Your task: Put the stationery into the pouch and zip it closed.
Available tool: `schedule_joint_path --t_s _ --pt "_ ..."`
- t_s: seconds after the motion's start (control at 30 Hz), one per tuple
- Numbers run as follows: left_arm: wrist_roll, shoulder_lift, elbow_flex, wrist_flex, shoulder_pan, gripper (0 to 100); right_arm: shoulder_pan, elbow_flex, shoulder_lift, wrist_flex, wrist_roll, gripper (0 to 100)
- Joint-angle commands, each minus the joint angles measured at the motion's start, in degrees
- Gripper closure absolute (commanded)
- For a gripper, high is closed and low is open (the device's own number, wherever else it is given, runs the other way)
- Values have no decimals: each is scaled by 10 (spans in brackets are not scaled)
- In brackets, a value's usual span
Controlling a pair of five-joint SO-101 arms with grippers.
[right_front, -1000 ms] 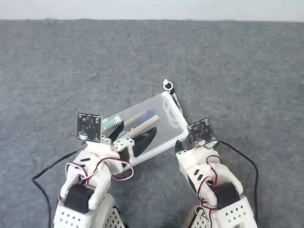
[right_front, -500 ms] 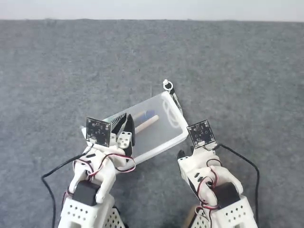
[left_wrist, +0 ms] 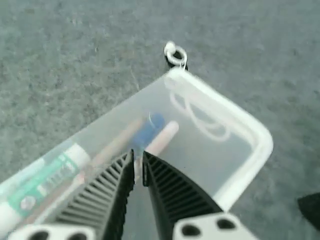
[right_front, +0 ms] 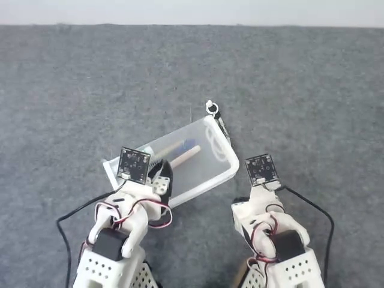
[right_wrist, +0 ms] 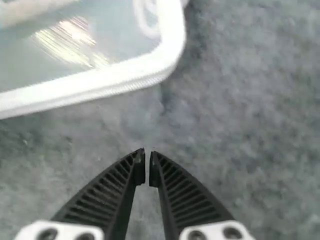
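A translucent pouch (right_front: 201,162) lies slantwise on the grey mat, with its white zip pull ring (right_front: 210,107) at the far corner. Inside it I see a green-labelled pen (left_wrist: 50,177), a blue-tipped item (left_wrist: 150,126), a cream stick (left_wrist: 162,139) and a white cord (left_wrist: 200,120). My left gripper (left_wrist: 138,156) is shut and empty, hovering over the pouch's near half. My right gripper (right_wrist: 146,156) is also shut and empty, above bare mat just short of the pouch's rounded corner (right_wrist: 167,55).
Grey mat (right_front: 300,90) spreads widely beyond and to both sides of the pouch. The two arm bases (right_front: 111,252) stand well apart at the near edge, with black cables trailing beside them.
My left gripper, open over the pouch a second ago, has shut and come down a little. My right arm has drawn back from the pouch's corner toward its base.
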Motion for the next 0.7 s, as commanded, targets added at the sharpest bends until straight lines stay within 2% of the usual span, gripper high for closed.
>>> schedule_joint_path --t_s 0.0,0.17,0.47,0.57,0.67 --pt "-2 -5 -7 62 -4 976 8 12 -11 21 -4 986" --pt "1 -7 -7 99 -33 976 7 12 -11 21 -4 986" --pt "2 -6 -7 128 -32 977 7 12 -11 21 -4 986" --pt "-2 -9 -7 188 -34 976 8 12 -11 21 -4 986" --pt "0 -7 -7 182 -32 976 8 12 -11 21 -4 986"
